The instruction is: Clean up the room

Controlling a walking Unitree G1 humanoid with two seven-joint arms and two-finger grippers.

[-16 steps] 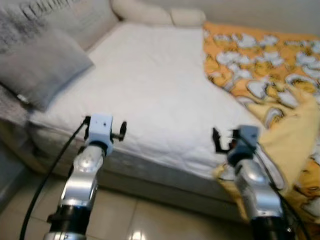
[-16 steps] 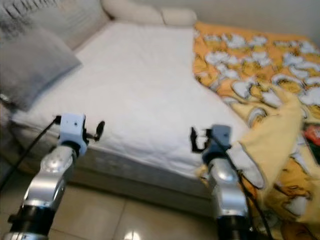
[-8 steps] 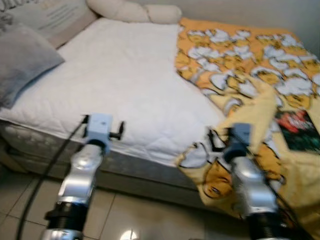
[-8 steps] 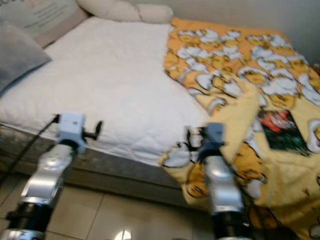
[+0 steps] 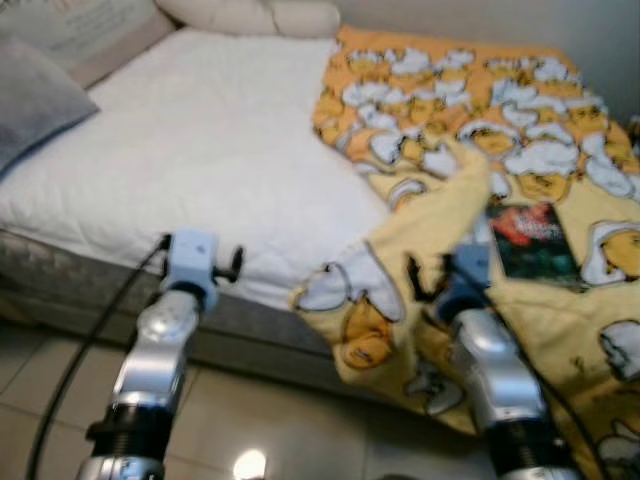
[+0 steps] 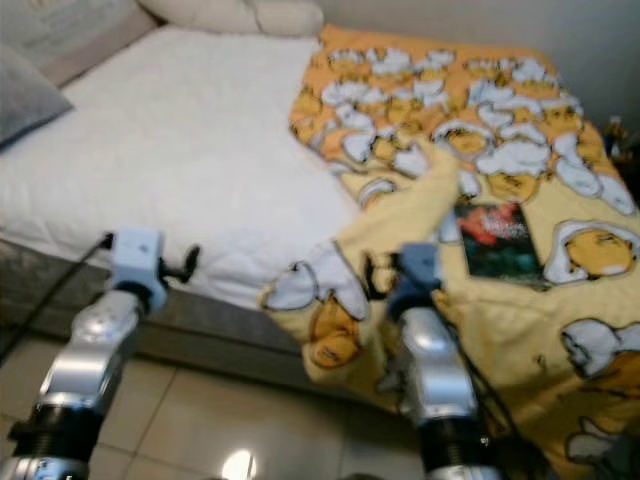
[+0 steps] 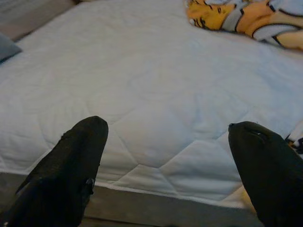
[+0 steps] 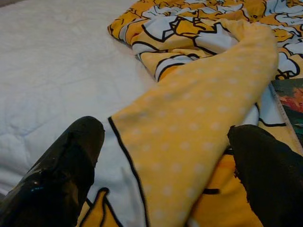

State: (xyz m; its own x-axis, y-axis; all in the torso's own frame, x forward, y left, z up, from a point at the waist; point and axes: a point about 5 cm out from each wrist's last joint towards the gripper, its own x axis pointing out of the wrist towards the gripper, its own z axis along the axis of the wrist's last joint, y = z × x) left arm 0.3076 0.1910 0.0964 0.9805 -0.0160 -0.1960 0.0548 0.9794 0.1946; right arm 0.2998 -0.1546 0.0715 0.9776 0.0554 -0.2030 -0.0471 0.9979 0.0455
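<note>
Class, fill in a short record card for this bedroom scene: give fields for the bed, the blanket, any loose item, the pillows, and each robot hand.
Bed: white quilted mattress, left half uncovered
Blanket: yellow cartoon-print blanket on the right side, one corner folded back and hanging over the front edge
Loose item: dark book lying on the blanket
Pillows: grey pillow at left; cream pillows at the head
Left hand: open, before the mattress edge
Right hand: open, over the folded blanket corner
</note>
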